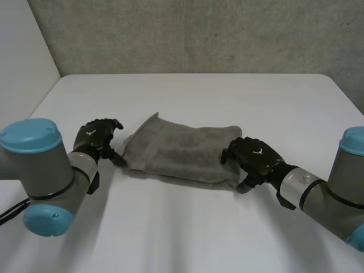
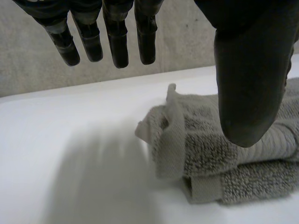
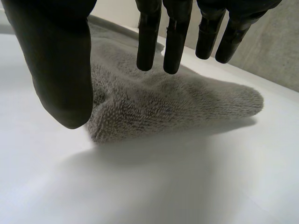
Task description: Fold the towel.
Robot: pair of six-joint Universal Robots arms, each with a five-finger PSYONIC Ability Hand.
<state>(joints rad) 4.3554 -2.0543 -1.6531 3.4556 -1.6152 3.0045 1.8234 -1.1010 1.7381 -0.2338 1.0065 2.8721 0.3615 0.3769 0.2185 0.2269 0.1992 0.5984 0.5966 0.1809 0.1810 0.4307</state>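
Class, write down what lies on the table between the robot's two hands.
The folded grey towel lies between the left hand and the right hand, as the head view shows; each open hand is at one end of it.

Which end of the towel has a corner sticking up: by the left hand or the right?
The end by the left hand: a corner of the towel pokes up there above stacked edges. The end by the right hand is a smooth, rounded fold.

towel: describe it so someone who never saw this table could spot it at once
On the white table, look between the left hand and the right hand. The grey terry towel lies there, folded in layers. It is the one soft, fuzzy thing, unlike the hard black hands beside it.
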